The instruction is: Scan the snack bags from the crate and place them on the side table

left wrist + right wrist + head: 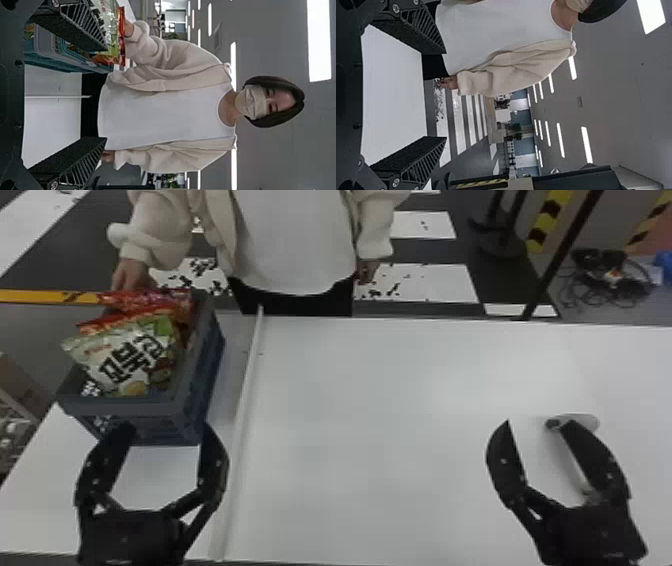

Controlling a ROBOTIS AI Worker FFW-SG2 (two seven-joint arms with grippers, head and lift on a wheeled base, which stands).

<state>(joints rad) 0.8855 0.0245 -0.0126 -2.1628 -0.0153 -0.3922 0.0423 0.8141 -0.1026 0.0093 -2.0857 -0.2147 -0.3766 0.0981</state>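
We see the snack bags (pixel 127 362) piled in the grey-blue crate (pixel 120 406), which sits at the far left corner of the white desk (pixel 375 450). A pale green bag lies tilted on top toward the crate's near side, with red and orange ones behind it toward the far end. Our left gripper (pixel 166 430) is in front of the crate, over the left part of the desk, its two fingers well apart. Our right gripper (pixel 537 424) is toward the desk's right edge, its fingers also spread apart. Just beside its outer finger we have a pale, rounded device (pixel 590 421), partly hidden by that finger; we cannot tell whether the two touch. A raised white strip (pixel 248 380) runs from the desk's far edge to its near edge, between the crate and the wide right part. Beyond the far edge stands a person, one hand (pixel 131 276) at the red bags at the crate's far end, the other hand (pixel 367 271) hanging down.
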